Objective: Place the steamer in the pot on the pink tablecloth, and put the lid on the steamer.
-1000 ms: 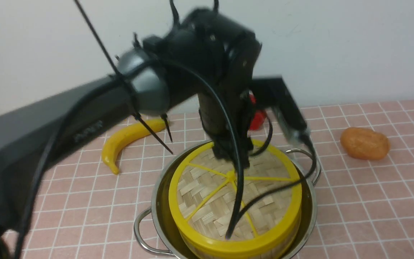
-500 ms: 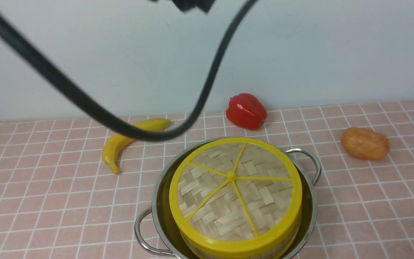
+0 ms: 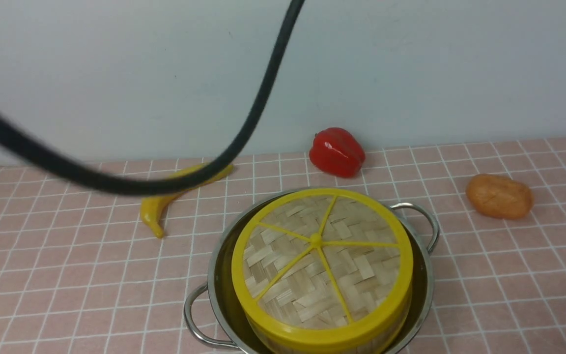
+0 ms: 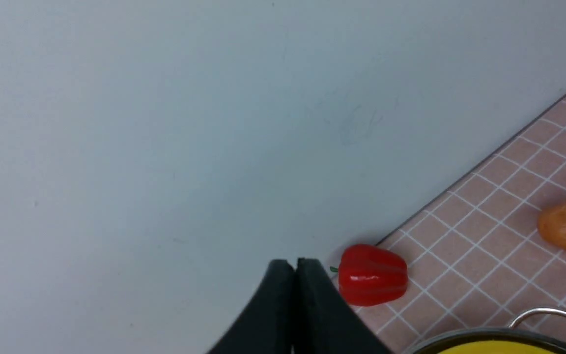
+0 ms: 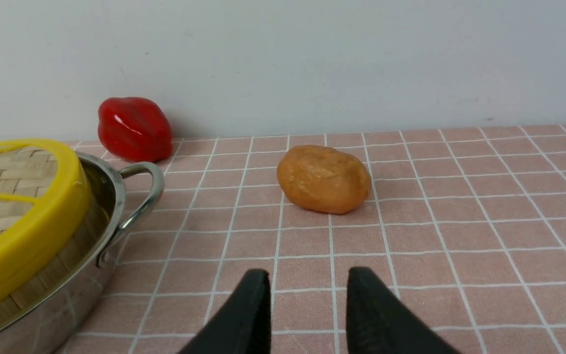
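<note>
Behind your workspace stood a plain pale wall (image 3: 410, 69), and the pink tablecloth (image 3: 67, 275) with its white grid ran right up to it. Going from your left across the front view, a black cable (image 3: 243, 128) looped through the air, blurred, and crossed in front of part of the banana (image 3: 157, 209). That banana lay on the cloth, near the pot but apart from it. Next came the red pepper (image 3: 337, 151), close to the wall and behind the pot. Farthest right lay an orange, potato-like lump (image 3: 499, 196), well apart from the pot.

Your pot (image 3: 423, 275) sat on the cloth near the front edge of the view, shiny steel, with one loop handle toward the back right and one toward the front left. The steamer (image 5: 42, 273) stood inside it, its bamboo wall rising above the pot's rim. The lid (image 3: 320, 260) lay flat on the steamer, woven bamboo with a yellow rim and yellow spokes meeting at a centre hub.

Your left gripper (image 4: 295, 265) was up in the air facing the wall, its jaws pressed together with nothing between them. Your right gripper (image 5: 307, 295) hung low over the cloth just right of the pot, jaws parted and empty, with the orange lump ahead of it.
</note>
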Robot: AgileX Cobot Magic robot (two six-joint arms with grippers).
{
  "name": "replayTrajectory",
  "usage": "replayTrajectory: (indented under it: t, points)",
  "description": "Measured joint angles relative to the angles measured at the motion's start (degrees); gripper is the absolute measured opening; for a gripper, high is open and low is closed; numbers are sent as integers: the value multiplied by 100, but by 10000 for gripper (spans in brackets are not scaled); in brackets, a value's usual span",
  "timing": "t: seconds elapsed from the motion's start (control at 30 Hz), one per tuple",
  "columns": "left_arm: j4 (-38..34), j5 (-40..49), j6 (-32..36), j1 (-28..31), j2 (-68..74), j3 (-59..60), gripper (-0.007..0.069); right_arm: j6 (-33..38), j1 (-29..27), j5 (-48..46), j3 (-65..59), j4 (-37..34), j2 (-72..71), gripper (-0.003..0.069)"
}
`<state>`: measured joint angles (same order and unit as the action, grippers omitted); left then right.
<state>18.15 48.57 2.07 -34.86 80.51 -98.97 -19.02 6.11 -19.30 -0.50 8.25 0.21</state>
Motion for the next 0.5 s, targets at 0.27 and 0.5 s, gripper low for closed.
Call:
replayTrajectory:
  t: [0.27,0.5]
  points:
    - [-1446,-2239,0,2653,-2955,4706,12,0,0,0,0,0,0,240]
    - [-1724,-2887,-47,3811,-5614,8105,20,-5,0,0,0,0,0,240]
